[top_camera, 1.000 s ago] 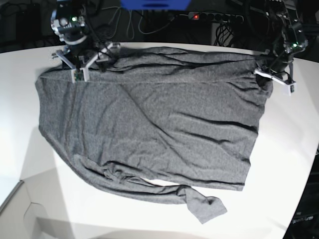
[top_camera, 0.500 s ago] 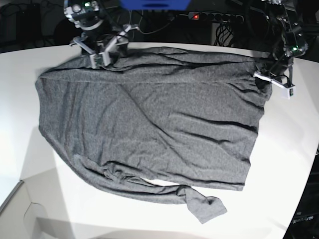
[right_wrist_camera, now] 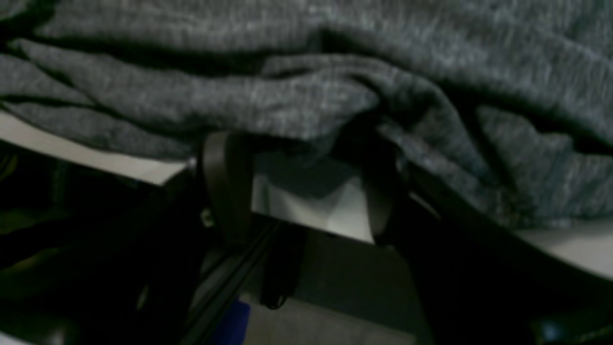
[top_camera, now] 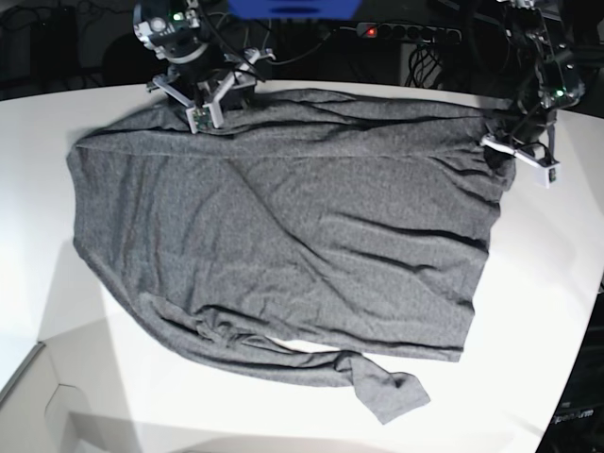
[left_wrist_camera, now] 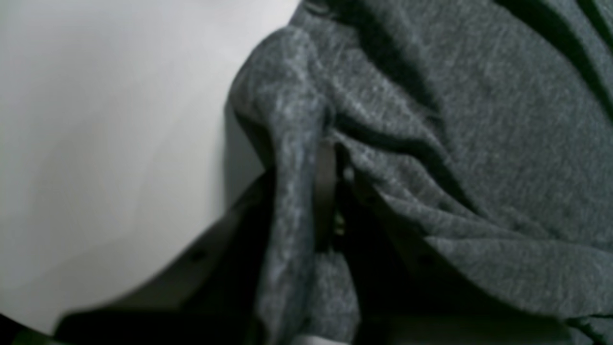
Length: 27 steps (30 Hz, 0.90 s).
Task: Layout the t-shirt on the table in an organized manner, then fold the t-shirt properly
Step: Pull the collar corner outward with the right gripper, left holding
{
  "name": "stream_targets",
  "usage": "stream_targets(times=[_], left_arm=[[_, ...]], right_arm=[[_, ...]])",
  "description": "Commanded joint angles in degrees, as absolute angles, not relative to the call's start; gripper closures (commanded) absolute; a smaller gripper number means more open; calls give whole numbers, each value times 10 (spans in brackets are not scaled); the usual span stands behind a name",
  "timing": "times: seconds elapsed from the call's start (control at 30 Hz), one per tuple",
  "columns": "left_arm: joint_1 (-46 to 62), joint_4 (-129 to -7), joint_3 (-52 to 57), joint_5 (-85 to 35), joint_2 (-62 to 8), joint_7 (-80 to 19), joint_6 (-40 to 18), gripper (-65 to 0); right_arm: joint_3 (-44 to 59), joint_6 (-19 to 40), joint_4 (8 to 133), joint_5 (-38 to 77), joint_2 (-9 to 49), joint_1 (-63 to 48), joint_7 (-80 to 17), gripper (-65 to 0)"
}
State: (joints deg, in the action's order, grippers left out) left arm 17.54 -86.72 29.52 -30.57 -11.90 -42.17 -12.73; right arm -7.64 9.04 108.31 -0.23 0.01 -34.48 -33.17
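Note:
The dark-grey t-shirt (top_camera: 283, 226) lies spread and wrinkled on the white table (top_camera: 557, 283), with one sleeve (top_camera: 387, 392) bunched near the front edge. My left gripper (top_camera: 514, 149) is at the shirt's right edge. In the left wrist view it (left_wrist_camera: 306, 191) is shut on a raised fold of the t-shirt (left_wrist_camera: 479, 120). My right gripper (top_camera: 201, 113) is at the shirt's far edge, towards the left. In the right wrist view it (right_wrist_camera: 301, 143) is open, and the t-shirt (right_wrist_camera: 287, 100) drapes over its fingertips (right_wrist_camera: 225, 163).
A power strip with a red light (top_camera: 406, 31), cables and a blue object (top_camera: 293, 8) sit behind the table. A pale box corner (top_camera: 38, 406) is at the front left. The table's curved edge (top_camera: 590, 330) runs down the right side.
My right gripper has moved to the right along the shirt's far edge and slightly back. My left gripper and the shirt have stayed put.

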Motion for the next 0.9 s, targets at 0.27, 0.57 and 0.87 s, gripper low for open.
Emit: stream_targets(times=[0.27,0.57,0.87], left_arm=[[181,-867,296,-293,-128,-444,-123,-1],[179,-867,296,-293,-129,-444,-123,-1],[178,-868,296,-293,-129,-444,-123,-1]], right_arm=[[-74,90,1091,-1,0,-339,-323,-221],[-73,90,1092,-1,0,-343,-327,0],[-77,90,1118,-1,1,-397,-321,0]])
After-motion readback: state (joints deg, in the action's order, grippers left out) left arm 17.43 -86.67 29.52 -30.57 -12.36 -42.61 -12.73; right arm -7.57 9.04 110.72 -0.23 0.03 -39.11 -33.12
